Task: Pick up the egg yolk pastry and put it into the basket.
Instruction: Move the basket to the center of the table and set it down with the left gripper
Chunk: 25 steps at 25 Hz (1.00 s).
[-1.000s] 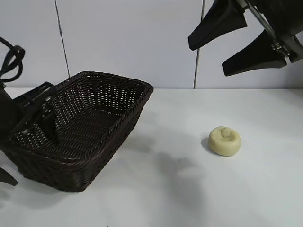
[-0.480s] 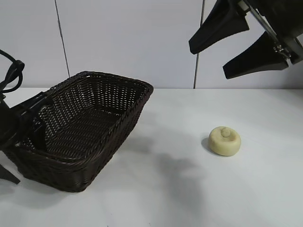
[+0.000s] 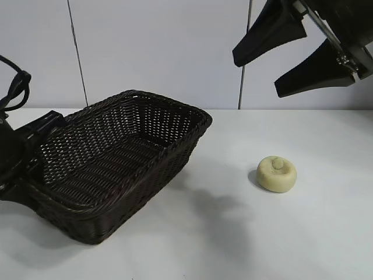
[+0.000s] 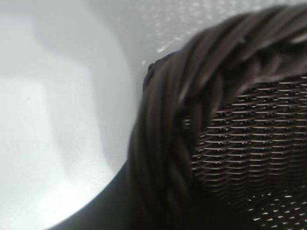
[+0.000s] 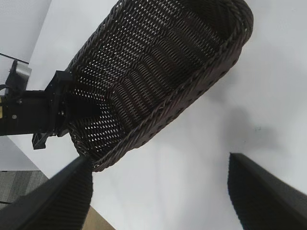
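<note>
Change since earlier: basket [image 3: 125, 163] now sits farther toward the middle of the table and its far corner has swung toward the pastry; its left end looks raised off the tabletop, with a shadow beneath it.
Left gripper: left gripper [image 3: 36, 153] is at the basket's left end, clenched on the braided rim; the left wrist view is filled by that rim and the weave below it, right up against the camera.
Left arm: dark body and cable loop show at the left edge of the exterior view, beside the basket.
Right gripper: right gripper [image 3: 303, 52] hangs high at the upper right, above and behind the pastry, jaws spread wide with nothing between them; it has not shifted from the earlier frames.
Egg yolk pastry: egg yolk pastry [image 3: 277, 173] lies upright on the white table [image 3: 233, 245], knob on top, right of the basket and apart from it, in the same spot as before.
Basket interior: no contents visible in the exterior and right wrist views.
Background: pale wall panels [image 3: 157, 52] behind the table.
</note>
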Available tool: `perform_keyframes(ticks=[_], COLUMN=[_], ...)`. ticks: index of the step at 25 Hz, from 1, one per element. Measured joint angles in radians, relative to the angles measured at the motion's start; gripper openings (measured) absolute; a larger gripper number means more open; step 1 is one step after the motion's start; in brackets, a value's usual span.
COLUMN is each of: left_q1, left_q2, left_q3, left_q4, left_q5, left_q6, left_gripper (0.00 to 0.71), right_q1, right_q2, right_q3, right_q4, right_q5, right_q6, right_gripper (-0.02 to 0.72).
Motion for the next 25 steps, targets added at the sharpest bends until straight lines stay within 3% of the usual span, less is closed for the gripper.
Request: perform_keyframes(ticks=[8, 17, 25], left_q1=[0.089, 0.091, 0.091], left_q2=[0.005, 0.147, 0.219], left_q3=[-0.115, -0.367, -0.432], left_q4=[-0.164, -0.226, -0.245], left_q5=[0.083, 0.335, 0.393], left_q6=[0.495, 0.974, 1.173], left_gripper=[0.097, 0.097, 0.097], right_q1=[0.000, 0.000, 0.000], right_q2=[0.000, 0.000, 0.000], right_q3=[0.000, 0.000, 0.000], right_q4=[0.000, -0.004, -0.004], right_q5=[0.000, 0.003, 0.004], right_q6=[0.000, 0.000, 0.000], right_gripper=[0.560, 0.560, 0.560])
